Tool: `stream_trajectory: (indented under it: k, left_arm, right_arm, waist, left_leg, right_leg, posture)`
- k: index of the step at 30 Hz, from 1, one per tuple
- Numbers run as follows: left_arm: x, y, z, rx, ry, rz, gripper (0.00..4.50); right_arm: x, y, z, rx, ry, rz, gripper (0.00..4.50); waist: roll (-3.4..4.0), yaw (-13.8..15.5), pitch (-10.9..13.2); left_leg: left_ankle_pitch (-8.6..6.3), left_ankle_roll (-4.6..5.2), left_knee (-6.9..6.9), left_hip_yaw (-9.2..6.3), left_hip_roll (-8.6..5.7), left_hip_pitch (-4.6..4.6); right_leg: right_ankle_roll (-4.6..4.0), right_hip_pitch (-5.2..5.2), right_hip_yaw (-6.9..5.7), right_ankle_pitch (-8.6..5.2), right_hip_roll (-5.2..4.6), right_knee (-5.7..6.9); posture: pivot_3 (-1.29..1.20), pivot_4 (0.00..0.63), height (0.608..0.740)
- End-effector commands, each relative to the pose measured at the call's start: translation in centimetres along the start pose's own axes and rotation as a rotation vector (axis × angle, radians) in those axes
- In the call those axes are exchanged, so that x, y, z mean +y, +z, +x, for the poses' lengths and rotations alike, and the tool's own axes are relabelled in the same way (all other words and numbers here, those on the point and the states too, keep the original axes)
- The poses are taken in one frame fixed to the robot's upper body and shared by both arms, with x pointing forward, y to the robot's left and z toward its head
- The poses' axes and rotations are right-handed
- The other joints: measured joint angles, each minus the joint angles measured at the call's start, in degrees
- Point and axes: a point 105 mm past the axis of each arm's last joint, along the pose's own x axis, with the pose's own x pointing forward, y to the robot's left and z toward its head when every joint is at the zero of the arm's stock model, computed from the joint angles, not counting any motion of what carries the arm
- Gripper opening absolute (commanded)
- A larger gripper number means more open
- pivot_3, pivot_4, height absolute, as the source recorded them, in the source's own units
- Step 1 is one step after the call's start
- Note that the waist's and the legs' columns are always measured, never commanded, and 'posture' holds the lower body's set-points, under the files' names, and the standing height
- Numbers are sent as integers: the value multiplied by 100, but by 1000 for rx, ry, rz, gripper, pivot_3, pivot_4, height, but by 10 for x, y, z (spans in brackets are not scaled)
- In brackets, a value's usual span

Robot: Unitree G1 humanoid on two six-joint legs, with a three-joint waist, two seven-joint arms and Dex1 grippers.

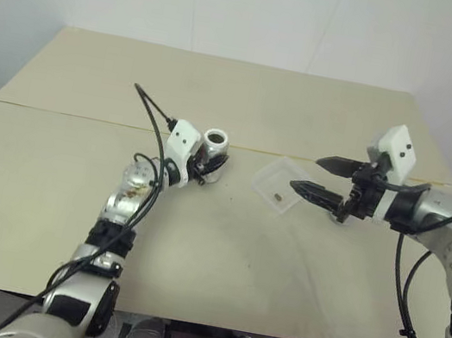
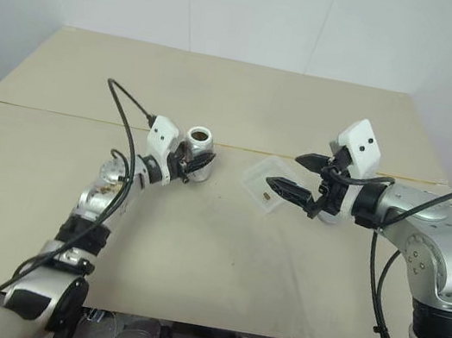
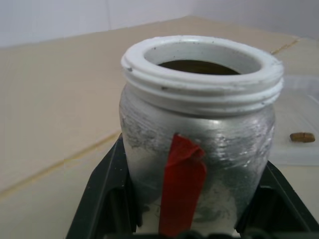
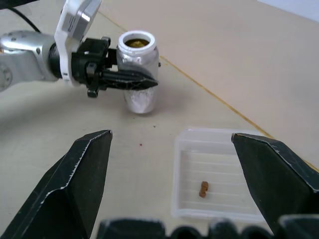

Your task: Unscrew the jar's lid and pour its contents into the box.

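The jar is upright with its white threaded mouth uncovered and a red stripe down its silver side. My left gripper is shut on its body, one black finger on each side. It is at or just above the tabletop, left of the box. A tiny brown piece, the contents, lies inside this clear shallow tray. My right gripper hovers open and empty at the box's right edge, pointing toward the jar. The lid is partly visible on the table beneath my right gripper.
The beige table has a seam running across it behind the jar and box. A black cable loops up from my left arm. A white wall stands behind the table's far edge.
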Motion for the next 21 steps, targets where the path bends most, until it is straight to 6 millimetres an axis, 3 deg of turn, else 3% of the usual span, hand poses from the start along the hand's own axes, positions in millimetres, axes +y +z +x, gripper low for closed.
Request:
stream_trajectory:
  k: [1, 6, 14, 19, 21]
  left_arm:
    - [-7, 12, -3, -57, -17, 65, 1932]
    - [-10, 6, -5, -41, -7, 74, 1932]
    - [-13, 2, -11, -32, 2, 75, 4478]
    - [-11, 1, -23, 3, -21, 102, 4478]
    - [-8, 0, -37, 38, -70, 151, 4478]
  right_arm:
    - [1, 14, -1, -40, -3, -57, 4442]
    - [4, 14, 0, -43, 12, -60, 4442]
    - [7, 15, 2, -60, 23, -55, 4500]
    - [8, 14, 2, -61, 23, -57, 4500]
    - [9, 15, 1, -66, 21, -65, 4500]
  waist:
    - [0, 2, 0]
    - [0, 1, 0]
    - [2, -5, -1]
    - [2, -8, -1]
    - [2, -13, -1]
  left_leg:
    - [0, 0, 0, 0, 0, 1]
    - [0, 0, -1, 1, 0, 0]
    - [-3, 5, -2, 0, 1, 2]
    - [-3, 4, -2, -3, 2, 2]
    - [-3, 4, -4, -2, 3, 3]
  right_leg:
    - [0, 1, -1, 0, 0, -1]
    - [0, 1, -1, 0, 0, -3]
    - [0, 0, 0, 0, 0, -2]
    - [0, 0, 1, 0, 0, -2]
    - [0, -1, 1, 0, 1, -2]
  posture:
    - [0, 150, 740]
    - [0, 150, 740]
    - [0, 150, 740]
    - [0, 150, 740]
    - [0, 150, 740]
